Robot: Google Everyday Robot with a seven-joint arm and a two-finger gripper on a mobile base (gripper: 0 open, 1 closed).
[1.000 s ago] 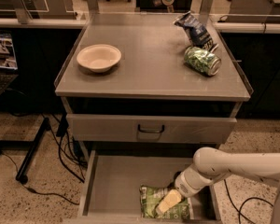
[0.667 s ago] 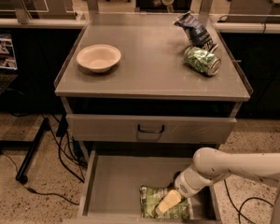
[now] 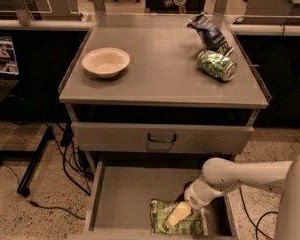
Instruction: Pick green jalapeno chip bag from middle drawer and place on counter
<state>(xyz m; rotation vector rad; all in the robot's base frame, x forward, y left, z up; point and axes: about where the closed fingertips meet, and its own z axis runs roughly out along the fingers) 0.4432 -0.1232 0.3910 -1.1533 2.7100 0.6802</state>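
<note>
Nothing much has moved since a second ago. My arm (image 3: 240, 176) reaches down into the same spot and my claw (image 3: 176, 216) is down on the bag like before.

My claw sits on top of the green jalapeno chip bag (image 3: 159, 219). I cannot tell if it is spread, pressed together, or pinching the bag, because I see it from above.

The bag lies flat near the front right of the middle drawer (image 3: 125, 194). That drawer is pulled way out so I can reach in from above. My arm comes in from the right side and bends down, so it stays out from under the closed drawer with the dark handle (image 3: 161, 138).

I think I am at the grabbing step. The bag is soft and puffy, so it may squish or slip. I would want a good pinch on it before I lift.

Up on the counter (image 3: 165, 79) sits a bowl (image 3: 106, 61) on the left. A dark blue snack bag (image 3: 208, 31) and a green can (image 3: 217, 65) sit at the back right, just beside each other. The middle and front of the counter look bare, so I think that is a good place to put my bag. None of the task is done yet, since the bag is in the drawer.
</note>
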